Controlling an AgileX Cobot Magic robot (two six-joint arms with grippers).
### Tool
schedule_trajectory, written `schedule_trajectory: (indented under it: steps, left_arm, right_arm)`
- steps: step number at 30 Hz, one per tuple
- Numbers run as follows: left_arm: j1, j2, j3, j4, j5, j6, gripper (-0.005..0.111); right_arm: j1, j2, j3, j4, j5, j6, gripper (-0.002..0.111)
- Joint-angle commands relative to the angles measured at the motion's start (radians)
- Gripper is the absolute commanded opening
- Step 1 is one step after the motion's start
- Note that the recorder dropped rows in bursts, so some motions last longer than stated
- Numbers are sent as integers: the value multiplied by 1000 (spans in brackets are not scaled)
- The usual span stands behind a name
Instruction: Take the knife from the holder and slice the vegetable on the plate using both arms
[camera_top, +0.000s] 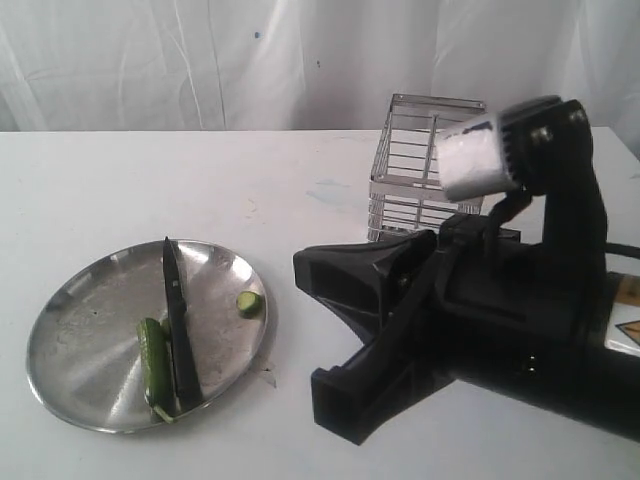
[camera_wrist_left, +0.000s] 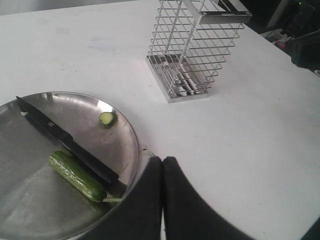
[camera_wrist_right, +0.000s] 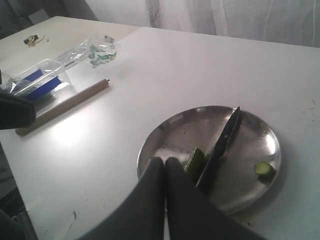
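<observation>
Knife (camera_top: 177, 318), vegetable (camera_top: 153, 360) on plate (camera_top: 80, 330), holder (camera_top: 410, 170) behind arm (camera_top: 530, 330), left claw (camera_wrist_left: 162, 164), right claw (camera_wrist_right: 165, 164) closed, empty

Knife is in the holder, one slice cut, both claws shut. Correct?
No. The knife lies on the plate beside the vegetable, not in the holder, as the exterior view shows. One slice, left claw and right claw shut: correct.

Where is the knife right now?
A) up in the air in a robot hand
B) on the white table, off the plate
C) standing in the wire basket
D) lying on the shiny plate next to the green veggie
D: the knife lies flat on the steel plate, right beside the green vegetable, well away from the wire holder.
</observation>
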Motion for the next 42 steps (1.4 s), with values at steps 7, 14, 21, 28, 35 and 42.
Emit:
schedule_trajectory:
  steps: [7, 14, 21, 28, 35, 42]
  left_arm:
    - [-5, -7, 5, -14, 9, -6, 0]
    - [-5, -7, 5, -14, 2, -6, 0]
    - [-5, -7, 5, -14, 2, -6, 0]
    - [-5, -7, 5, -14, 2, -6, 0]
    - [-5, -7, 5, -14, 2, -6, 0]
    - [-5, -7, 5, -14, 2, -6, 0]
  right_arm:
    - [0, -31, 6, 1, -101, -37, 0]
    - [-273, -175, 6, 3, 270, -92, 0]
    - [-556, -485, 53, 1, 370, -99, 0]
    - [-678, -717, 181, -7, 349, -99, 0]
    - [-679, -712, 315, -20, 188, -99, 0]
    - [-678, -726, 415, -29, 129, -97, 0]
